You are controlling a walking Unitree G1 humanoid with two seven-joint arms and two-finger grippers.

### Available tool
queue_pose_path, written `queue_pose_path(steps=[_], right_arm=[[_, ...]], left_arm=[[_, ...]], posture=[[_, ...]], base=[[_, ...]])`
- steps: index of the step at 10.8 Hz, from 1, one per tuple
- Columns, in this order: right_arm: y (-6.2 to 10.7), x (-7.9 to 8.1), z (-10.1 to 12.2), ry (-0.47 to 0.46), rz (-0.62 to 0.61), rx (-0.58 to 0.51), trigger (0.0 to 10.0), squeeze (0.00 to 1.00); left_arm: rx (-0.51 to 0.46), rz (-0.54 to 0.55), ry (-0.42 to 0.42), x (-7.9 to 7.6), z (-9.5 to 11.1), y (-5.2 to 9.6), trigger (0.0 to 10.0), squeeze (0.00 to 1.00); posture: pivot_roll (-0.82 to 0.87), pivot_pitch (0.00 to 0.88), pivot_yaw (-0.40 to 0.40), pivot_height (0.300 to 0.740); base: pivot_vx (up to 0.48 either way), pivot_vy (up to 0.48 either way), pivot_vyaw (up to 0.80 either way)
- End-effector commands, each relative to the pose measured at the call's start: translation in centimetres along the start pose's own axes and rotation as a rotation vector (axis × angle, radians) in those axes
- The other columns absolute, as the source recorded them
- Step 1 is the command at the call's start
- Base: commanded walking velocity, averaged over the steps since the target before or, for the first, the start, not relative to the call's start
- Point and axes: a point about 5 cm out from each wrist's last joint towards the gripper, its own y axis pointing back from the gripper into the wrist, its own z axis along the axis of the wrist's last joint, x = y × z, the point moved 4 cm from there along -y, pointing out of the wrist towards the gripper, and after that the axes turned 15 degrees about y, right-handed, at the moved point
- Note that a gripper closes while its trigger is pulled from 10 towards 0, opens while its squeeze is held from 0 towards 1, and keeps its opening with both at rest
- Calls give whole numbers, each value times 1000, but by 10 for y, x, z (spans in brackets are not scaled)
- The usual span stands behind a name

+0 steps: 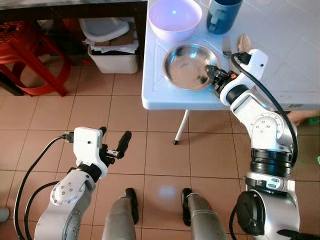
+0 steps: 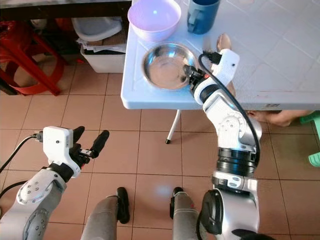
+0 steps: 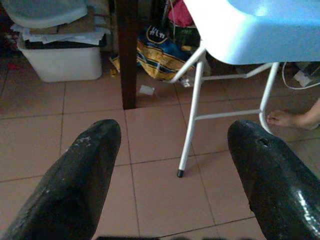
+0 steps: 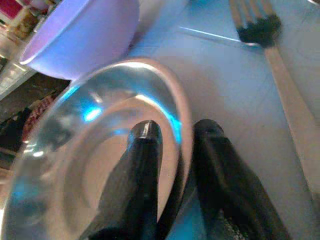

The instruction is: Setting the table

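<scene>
Steel plate [image 1: 187, 65] — shiny, shallow, empty — sits at the counter [image 1: 280, 60] edge; right tool [image 1: 209, 75], arm stretched forward, pinches its rim. Left tool [image 1: 114, 142] hangs spread, empty, beside the counter.
</scene>
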Motion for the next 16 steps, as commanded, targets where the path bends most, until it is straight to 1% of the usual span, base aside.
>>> queue_pose_path(steps=[1,4,5,7,9,10,11,12,13,14,15,16], right_arm=[[3,-16,-52,-64,-62,196,0,0],[5,-27,-61,-61,-122,240,0,0],[6,-35,-66,-54,-168,263,0,0],[8,-42,-70,-61,-211,278,0,0],[11,-48,-75,-120,-249,292,0,0],[9,-44,-66,-157,-233,223,0,0],[10,-32,-53,-117,-177,138,0,0],[13,-25,-55,-151,-160,106,0,0],[19,-23,-55,-156,-161,55,0,0],[27,-25,-61,-157,-181,27,0,0],[37,-30,-72,-172,-221,15,0,0],[40,-33,-76,-194,-238,19,0,0]], left_arm=[[24,-5,4,2,-5,3,10000,0],[41,-112,48,-9,-5,6,10000,0],[33,-117,50,-10,-3,4,10000,0],[26,-119,56,-11,-2,3,10000,0],[14,-106,57,-10,-2,1,10000,0],[4,-40,40,0,-1,0,10000,0],[5,58,37,16,-5,1,10000,0],[-2,94,37,22,-6,1,10000,0],[-19,105,28,22,-4,-4,10000,0],[-36,121,29,25,-4,-9,10000,0],[-64,128,39,25,-2,-16,10000,0],[-72,128,46,24,-1,-19,10000,0]], posture=[[14,338,65,740],[14,337,62,740],[12,335,59,740],[11,334,56,740],[6,326,52,740],[3,325,53,740],[-6,313,55,740],[-8,301,48,740],[-15,273,39,740],[-26,250,34,740],[-36,228,25,740],[-46,219,22,740]], base=[[0,0,0],[0,0,0],[0,0,0],[0,0,0],[0,0,0],[0,0,0],[0,0,0],[0,0,0],[0,0,0],[0,270,0],[0,428,0],[0,480,0]])
